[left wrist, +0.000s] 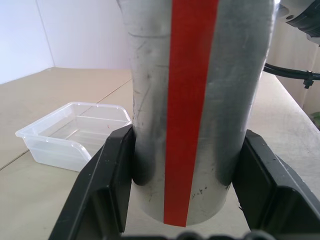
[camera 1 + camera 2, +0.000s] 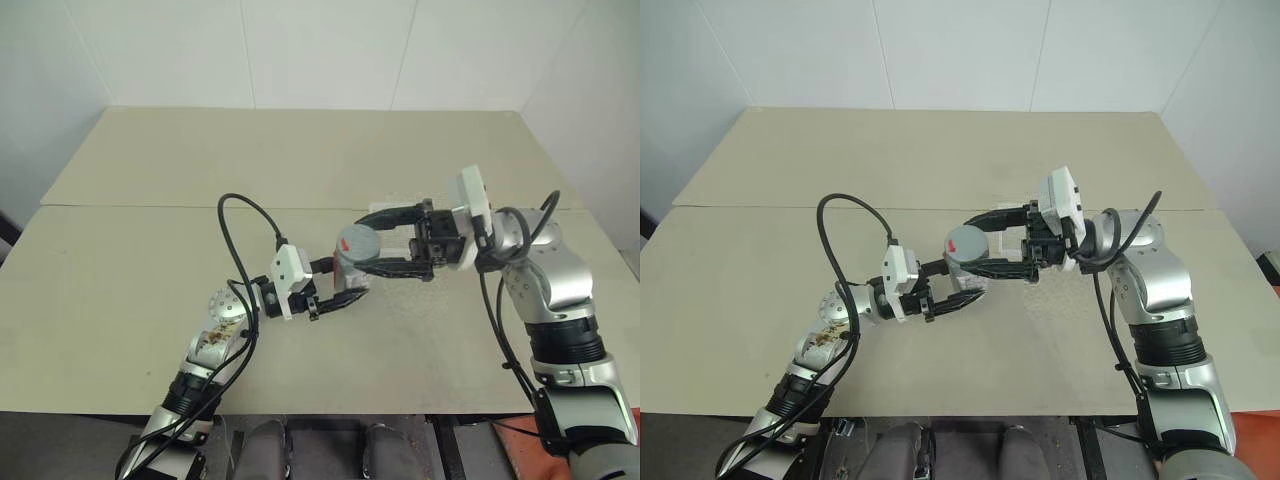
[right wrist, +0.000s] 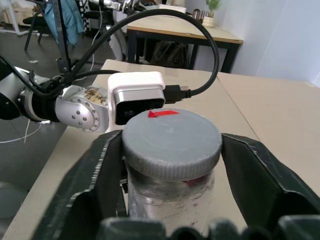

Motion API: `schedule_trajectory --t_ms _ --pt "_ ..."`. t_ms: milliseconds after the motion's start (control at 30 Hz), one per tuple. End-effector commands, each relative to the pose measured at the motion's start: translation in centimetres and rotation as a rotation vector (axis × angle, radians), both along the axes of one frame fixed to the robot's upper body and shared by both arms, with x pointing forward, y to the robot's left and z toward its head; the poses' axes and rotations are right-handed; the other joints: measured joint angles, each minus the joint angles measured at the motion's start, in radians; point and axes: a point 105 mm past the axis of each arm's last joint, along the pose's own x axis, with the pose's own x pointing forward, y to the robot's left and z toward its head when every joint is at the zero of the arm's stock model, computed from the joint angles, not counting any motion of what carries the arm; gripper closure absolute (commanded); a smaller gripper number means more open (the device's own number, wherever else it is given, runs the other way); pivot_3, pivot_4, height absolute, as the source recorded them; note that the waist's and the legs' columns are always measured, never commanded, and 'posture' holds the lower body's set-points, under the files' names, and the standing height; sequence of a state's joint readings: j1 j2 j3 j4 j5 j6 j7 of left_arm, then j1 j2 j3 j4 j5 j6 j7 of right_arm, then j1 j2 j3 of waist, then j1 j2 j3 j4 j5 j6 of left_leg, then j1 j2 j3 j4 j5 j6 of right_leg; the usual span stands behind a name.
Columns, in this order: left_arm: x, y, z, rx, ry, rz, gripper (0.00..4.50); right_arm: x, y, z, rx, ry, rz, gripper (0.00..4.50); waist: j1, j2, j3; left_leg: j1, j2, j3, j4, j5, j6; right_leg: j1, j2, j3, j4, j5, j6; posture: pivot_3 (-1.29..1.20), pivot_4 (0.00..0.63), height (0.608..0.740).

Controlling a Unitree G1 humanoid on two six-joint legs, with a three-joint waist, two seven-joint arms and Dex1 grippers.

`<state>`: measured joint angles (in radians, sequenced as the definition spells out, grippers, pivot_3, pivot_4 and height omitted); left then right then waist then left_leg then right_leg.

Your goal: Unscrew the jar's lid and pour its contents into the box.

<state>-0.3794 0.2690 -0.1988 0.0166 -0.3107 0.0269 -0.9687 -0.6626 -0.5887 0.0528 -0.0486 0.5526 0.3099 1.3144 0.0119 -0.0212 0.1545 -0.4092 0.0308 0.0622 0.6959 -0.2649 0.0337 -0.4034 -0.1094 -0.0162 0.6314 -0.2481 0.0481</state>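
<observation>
Held upright above the table, the silvery jar has a red stripe down its side. My left gripper is shut on its body, one black finger on each side. The grey lid sits on the jar's mouth with a red arrow mark on top. From the right, my right gripper is shut on the lid, its fingers pressing the rim from both sides. The clear plastic box stands on the table just beyond the jar. The contents are hidden inside the jar.
The beige table has a seam running across it behind the arms. Black cables loop from both wrists. White walls stand behind the table's far edge.
</observation>
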Motion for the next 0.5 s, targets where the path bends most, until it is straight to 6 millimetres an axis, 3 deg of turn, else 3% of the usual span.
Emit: schedule_trajectory --t_ms 33,500 --pt "-0.5 -0.4 0.7 -0.005 -0.042 -0.023 2.01 -0.2 0.0 1.4 0.010 -0.069 0.010 1.68 0.000 0.000 0.000 0.000 0.000 0.000 0.000 0.000 0.000 0.000 0.000 0.000 0.000 0.000 0.000 0.00 0.150 0.740" --pt "-0.6 -0.3 0.6 0.003 -0.039 -0.033 2.01 -0.2 -0.2 2.9 0.058 -0.068 0.042 1.68 0.000 0.000 0.000 0.000 0.000 0.000 0.000 0.000 0.000 0.000 0.000 0.000 0.000 0.000 0.000 0.00 0.150 0.740"
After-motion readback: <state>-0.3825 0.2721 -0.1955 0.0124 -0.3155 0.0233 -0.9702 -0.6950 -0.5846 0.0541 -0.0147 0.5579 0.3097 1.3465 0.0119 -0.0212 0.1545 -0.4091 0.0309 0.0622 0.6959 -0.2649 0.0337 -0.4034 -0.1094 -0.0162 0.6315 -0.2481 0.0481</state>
